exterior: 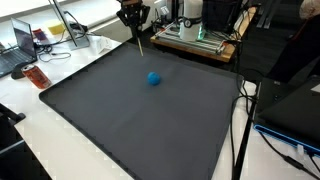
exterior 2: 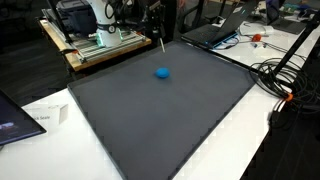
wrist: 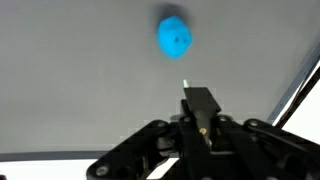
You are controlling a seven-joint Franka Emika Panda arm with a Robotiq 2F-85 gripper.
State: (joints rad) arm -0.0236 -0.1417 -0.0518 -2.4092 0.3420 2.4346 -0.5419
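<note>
Nearest the lens, at the bottom of the wrist view: black gripper (wrist: 200,103), jaws clenched together. In both exterior views, clamped between them and hanging down: a thin stick (exterior: 139,40), pale and slightly tilted, lower end well above the far part of the mat (exterior: 100,110). No contact with the mat. Stick barely distinguishable in the wrist view.

On the dark grey mat, in its far half and roughly central left to right: a blue ball (wrist: 175,37). Placed on the near side of the stick's lower end, clearly apart, untouched. In the wrist view, directly ahead of the gripper, with bare mat between.

Mat laid flat on a white table (exterior: 35,140), covering most of it.

Surroundings, in an exterior view: open-frame machine (exterior: 195,32) beyond the far edge of the mat. Laptop (exterior: 18,50) and small orange object (exterior: 37,77) at the left. Black cables (exterior: 243,120) trailing along the right edge. In an exterior view, sheet of paper (exterior 2: 45,115) off the mat's near left side.
</note>
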